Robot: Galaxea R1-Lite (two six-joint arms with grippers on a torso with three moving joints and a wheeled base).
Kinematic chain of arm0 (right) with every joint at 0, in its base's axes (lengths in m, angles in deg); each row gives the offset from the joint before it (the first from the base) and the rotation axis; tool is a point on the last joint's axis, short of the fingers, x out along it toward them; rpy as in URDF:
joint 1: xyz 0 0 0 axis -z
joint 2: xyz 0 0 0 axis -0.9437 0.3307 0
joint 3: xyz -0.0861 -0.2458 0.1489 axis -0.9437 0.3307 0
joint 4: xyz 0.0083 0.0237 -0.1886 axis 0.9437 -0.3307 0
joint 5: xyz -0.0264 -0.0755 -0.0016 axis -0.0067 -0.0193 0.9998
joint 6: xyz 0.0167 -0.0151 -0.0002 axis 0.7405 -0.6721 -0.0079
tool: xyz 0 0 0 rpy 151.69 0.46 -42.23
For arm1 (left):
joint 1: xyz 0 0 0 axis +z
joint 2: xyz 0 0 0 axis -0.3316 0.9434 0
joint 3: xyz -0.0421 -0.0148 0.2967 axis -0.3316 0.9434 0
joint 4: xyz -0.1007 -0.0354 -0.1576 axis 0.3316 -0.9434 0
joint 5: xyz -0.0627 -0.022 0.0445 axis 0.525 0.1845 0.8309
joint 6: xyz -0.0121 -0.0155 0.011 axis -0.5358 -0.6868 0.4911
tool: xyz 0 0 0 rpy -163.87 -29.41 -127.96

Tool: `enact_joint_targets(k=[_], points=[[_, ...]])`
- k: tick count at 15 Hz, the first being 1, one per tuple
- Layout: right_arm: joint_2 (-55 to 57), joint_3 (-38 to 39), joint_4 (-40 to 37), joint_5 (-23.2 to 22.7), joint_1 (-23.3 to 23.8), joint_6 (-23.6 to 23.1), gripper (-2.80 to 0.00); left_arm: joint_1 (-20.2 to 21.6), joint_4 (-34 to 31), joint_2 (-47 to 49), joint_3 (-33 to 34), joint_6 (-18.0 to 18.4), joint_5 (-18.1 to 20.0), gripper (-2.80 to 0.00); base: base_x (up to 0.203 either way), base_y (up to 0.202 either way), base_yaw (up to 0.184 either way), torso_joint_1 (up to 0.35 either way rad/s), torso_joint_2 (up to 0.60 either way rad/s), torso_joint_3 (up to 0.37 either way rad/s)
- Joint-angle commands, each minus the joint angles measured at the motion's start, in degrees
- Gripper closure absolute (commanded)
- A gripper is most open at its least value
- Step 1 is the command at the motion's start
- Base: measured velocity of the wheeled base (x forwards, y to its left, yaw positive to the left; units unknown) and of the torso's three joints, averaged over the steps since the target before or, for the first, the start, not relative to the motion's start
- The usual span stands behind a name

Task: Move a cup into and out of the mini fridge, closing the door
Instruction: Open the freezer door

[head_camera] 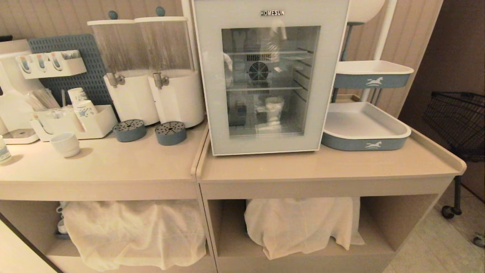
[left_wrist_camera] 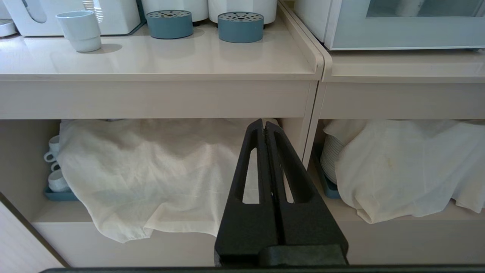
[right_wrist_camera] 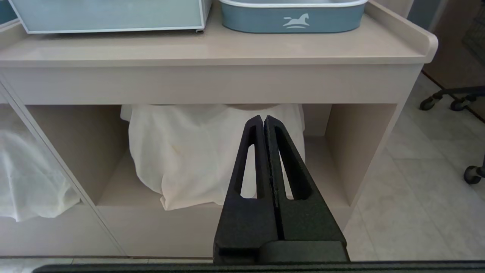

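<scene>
The cup (head_camera: 273,110) stands upright on the bottom shelf inside the mini fridge (head_camera: 271,76), behind the closed door (head_camera: 212,87). It lies above and ahead of both hands, which hang low before the desk (head_camera: 322,167). The right hand (right_wrist_camera: 264,120) is nearer than the left hand (left_wrist_camera: 264,124); both are closed and empty

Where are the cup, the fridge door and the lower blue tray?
cup (head_camera: 274,110), head view, its side wall behind the glass.
fridge door (head_camera: 265,146), head view, lower frame.
lower blue tray (right_wrist_camera: 257,21), right wrist view, front wall.

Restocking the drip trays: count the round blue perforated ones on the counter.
2. One blue drip tray sits under the left dispenser, the other under the right dispenser. More may be hidden behind the cloths below.
</scene>
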Motion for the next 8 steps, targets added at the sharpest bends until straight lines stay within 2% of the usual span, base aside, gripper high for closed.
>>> enact_joint_targets(k=[1,8], points=[[0.1,0.0,-0.1,0.0,0.0,-0.1,0.00,0.0,0.0,0.1,1.0,0.0,0.0,0.00,0.000,0.000,0.000,0.000,0.00,0.000],[0.2,0.1,-0.1,0.0,0.0,0.0,0.00,0.0,0.0,0.1,1.0,0.0,0.0,0.00,0.000,0.000,0.000,0.000,0.00,0.000]])
